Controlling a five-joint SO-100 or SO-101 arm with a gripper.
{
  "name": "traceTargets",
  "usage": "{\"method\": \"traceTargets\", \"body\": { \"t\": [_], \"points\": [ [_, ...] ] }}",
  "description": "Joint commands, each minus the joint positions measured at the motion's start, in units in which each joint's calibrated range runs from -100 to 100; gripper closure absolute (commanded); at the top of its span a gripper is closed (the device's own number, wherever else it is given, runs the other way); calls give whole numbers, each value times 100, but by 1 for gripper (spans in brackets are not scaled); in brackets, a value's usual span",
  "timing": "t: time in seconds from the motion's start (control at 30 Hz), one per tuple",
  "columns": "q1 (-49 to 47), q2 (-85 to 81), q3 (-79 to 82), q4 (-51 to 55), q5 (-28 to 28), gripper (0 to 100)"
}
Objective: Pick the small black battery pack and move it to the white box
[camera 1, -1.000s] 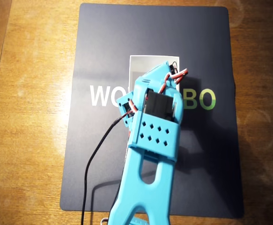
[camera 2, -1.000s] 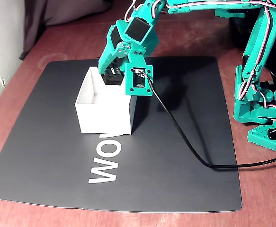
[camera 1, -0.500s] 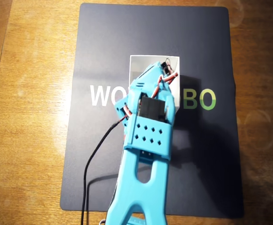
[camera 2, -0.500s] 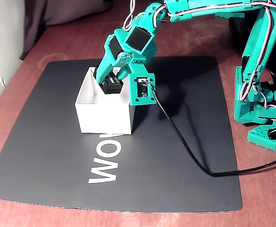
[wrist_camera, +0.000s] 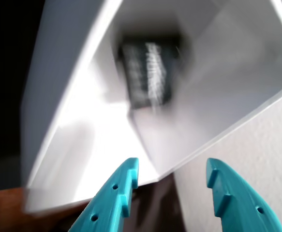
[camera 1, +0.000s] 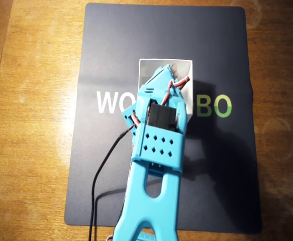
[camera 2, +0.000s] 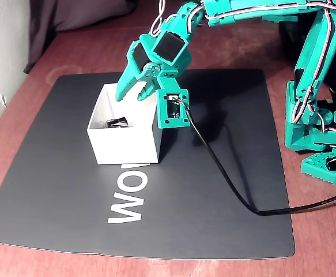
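Inside white box (camera 2: 124, 144) battery pack (wrist_camera: 147, 72) lies flat, blurred, long axis unclear; tool (wrist_camera: 172, 176) above, spread, empty

A hobby desk at home, it seems: a wooden counter (camera 1: 30, 150) under the end effector (camera 2: 132, 91), a dark printed mat (camera 2: 225, 173) below it, loose cable (camera 2: 225, 179) trailing beside.

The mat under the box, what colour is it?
Dark navy mat with white letters, clearest in the overhead view.
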Motion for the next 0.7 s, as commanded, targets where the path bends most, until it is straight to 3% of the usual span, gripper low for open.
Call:
{"method": "traceTargets", "body": {
  "t": [0.0, 0.3, 0.53, 0.67],
  "points": [
    [10, -270, -21, -11, -12, 83],
    [-107, -445, -139, -37, 15, 84],
    [-1597, -1804, 124, 243, -28, 84],
    [-2019, -2716, 604, 813, -479, 84]
  ]
}}
